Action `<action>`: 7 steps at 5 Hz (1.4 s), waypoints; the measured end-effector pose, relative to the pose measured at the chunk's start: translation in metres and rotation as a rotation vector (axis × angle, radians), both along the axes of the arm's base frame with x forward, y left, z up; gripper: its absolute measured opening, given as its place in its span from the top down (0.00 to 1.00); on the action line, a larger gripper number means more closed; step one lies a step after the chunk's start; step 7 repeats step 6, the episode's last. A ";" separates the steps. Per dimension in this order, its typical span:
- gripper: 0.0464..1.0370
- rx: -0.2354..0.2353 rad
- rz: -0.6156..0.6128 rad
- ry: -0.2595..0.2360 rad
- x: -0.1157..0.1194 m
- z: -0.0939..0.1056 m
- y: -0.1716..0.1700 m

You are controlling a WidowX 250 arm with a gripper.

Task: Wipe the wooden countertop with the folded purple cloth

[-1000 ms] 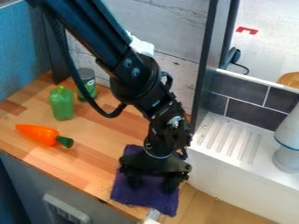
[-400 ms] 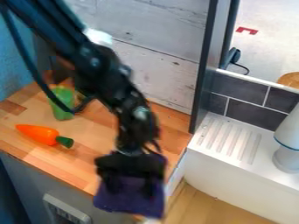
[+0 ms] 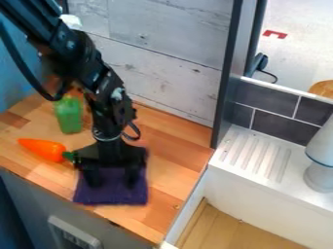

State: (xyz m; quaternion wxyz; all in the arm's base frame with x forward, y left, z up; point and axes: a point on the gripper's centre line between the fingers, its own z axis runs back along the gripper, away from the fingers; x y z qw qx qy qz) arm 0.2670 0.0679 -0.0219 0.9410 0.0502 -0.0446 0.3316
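Purple cloth (image 3: 112, 197) lies on wood ctr (image 3: 170, 155) under gripper (image 3: 113, 185), w/ jaws spread apart & cloth visible btwn.

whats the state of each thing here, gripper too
gripper: open, fingers apart, down at the purple cloth
purple cloth: spread out on the wooden counter
orange carrot: lying on its side
green pepper: upright
white object with blue ring: upright
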 end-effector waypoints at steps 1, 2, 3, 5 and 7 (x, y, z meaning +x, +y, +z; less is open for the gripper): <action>0.04 -0.005 -0.003 -0.001 0.001 0.000 0.000; 0.04 -0.027 0.003 0.007 0.000 0.001 -0.004; 0.04 -0.063 0.011 0.012 -0.005 0.002 -0.012; 0.04 -0.064 -0.039 0.039 -0.029 0.022 -0.030; 0.04 -0.050 -0.029 -0.079 -0.037 0.077 -0.028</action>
